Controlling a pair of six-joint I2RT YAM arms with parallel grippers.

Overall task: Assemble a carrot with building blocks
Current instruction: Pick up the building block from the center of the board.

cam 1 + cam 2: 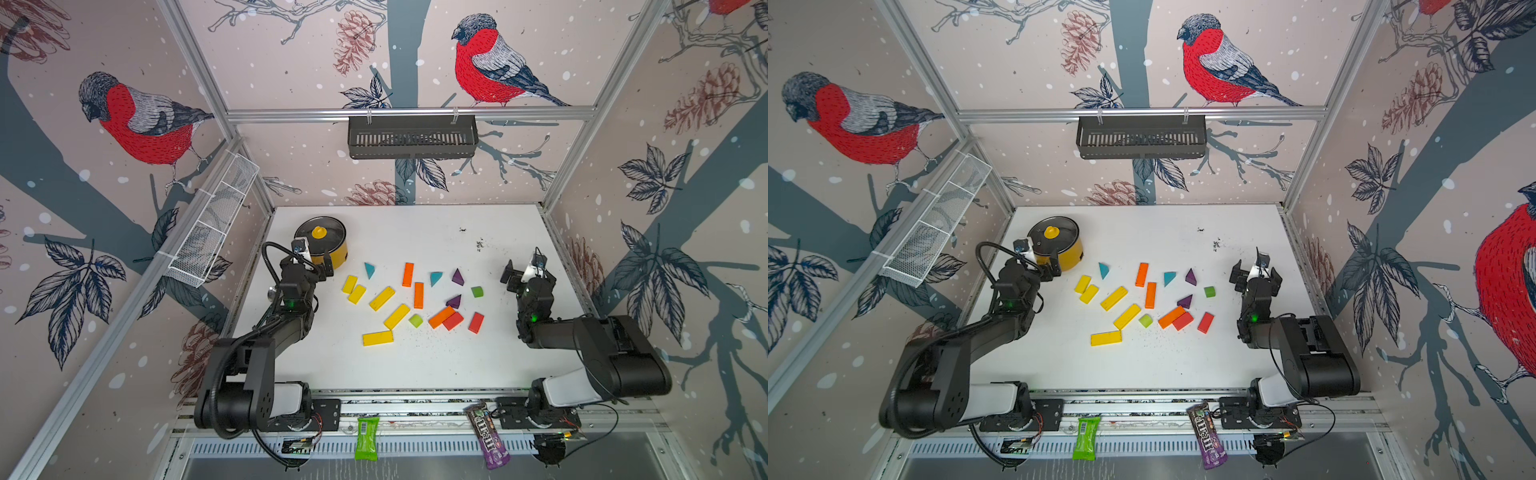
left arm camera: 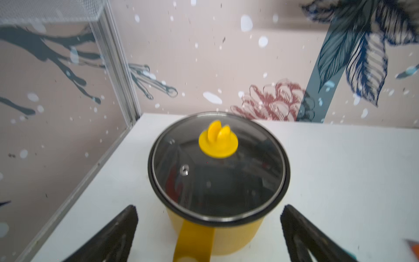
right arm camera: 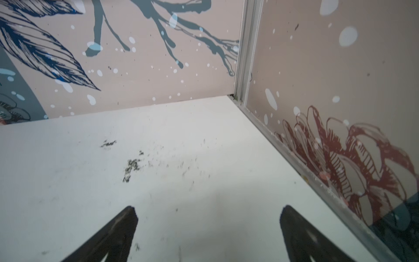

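Bright blocks [image 1: 418, 295] on a white tabletop [image 1: 415, 365]
The bars [image 1: 382, 298] are yellow, orange and red; triangles [image 1: 369, 270] teal and purple; cubes [image 1: 477, 291] lime green; pot [image 1: 338, 257] yellow, lid [image 1: 309, 230] dark; walls [image 1: 291, 62] pale pink with red-breasted grey birds.

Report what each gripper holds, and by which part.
Nothing is held. The left gripper is open, jaws either side of the handle of the yellow pot, not touching; the right gripper is open above the table.
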